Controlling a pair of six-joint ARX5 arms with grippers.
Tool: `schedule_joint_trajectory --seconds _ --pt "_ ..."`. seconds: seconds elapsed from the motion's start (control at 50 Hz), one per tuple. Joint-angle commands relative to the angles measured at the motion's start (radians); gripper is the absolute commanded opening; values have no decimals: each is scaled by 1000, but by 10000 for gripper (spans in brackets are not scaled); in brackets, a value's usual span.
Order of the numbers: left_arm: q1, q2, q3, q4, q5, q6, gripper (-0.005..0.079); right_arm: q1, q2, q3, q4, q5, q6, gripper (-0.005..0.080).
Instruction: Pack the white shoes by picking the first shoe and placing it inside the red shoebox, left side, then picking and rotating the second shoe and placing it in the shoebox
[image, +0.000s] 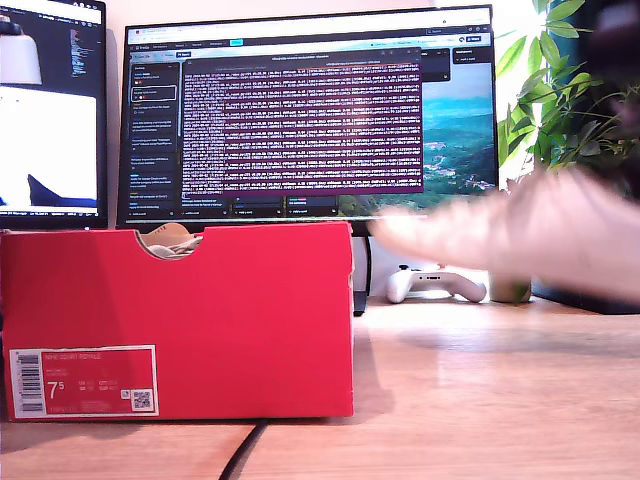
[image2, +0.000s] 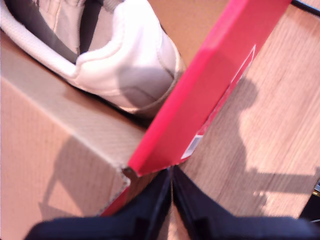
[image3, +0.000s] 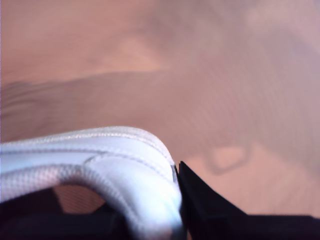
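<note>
1. My first gripper (image2: 171, 192) hangs over a corner of the red shoebox (image: 200, 320); its 2 dark fingers (image2: 150, 210) meet with nothing between them.
2. Just ahead of those fingertips lies the box's red wall, and past it, inside on the brown cardboard floor, 1 white shoe (image2: 120, 65) rests with its heel toward the wall.
3. In the exterior view, that shoe's pale upper (image: 172, 241) shows through the half-round notch in the box's top edge.
4. My second gripper (image3: 177, 195) is clamped on the other white shoe (image3: 100, 160), its dark finger (image3: 205, 200) pressed against the padded collar.
5. Under that held shoe is the wooden table (image3: 210, 75), blurred and well apart from it.
6. In the exterior view a smeared pale shape (image: 520, 235) crosses the exterior view's right, above the table and apart from the box; I cannot tell its details.
7. Behind it sit a white game controller (image: 435, 283), a monitor (image: 300, 110) and a plant (image: 550, 90).
</note>
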Motion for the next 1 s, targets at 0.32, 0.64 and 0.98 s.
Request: schedule_joint_trajectory --seconds 0.32,0.64,0.98 --pt "-3 2 17 3 2 -6 -19 55 -2 219 48 -265 -622 -13" --pt "-3 2 17 3 2 -6 -19 203 0 231 306 -391 -882 -13" --pt "-3 2 17 3 2 -6 -19 335 61 269 522 -392 -937 -13"
